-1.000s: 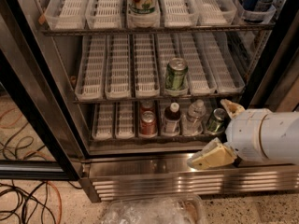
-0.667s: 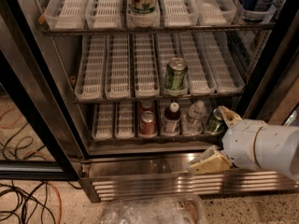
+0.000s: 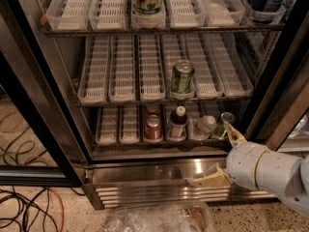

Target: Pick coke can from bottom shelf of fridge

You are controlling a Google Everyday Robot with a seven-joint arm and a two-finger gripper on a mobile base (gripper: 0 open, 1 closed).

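Note:
The coke can [image 3: 153,128], red with a silver top, stands upright at the front of a lane on the bottom shelf [image 3: 120,124] of the open fridge [image 3: 145,175]. A second red can stands behind it. My gripper [image 3: 220,157] is low at the right, in front of the fridge's steel base and right of and below the coke can. It is open and empty. One cream finger [image 3: 233,134] points up near the shelf's right end and the other finger [image 3: 207,180] points left across the base grille.
On the bottom shelf right of the coke can are a dark bottle with a white cap [image 3: 177,123], a tipped-over clear bottle [image 3: 205,125] and a green can [image 3: 223,124]. Another green can [image 3: 182,79] is on the middle shelf. Cables [image 3: 24,202] and clear plastic [image 3: 159,217] lie on the floor.
My arm and gripper have dropped lower. The clear bottle has tipped over.

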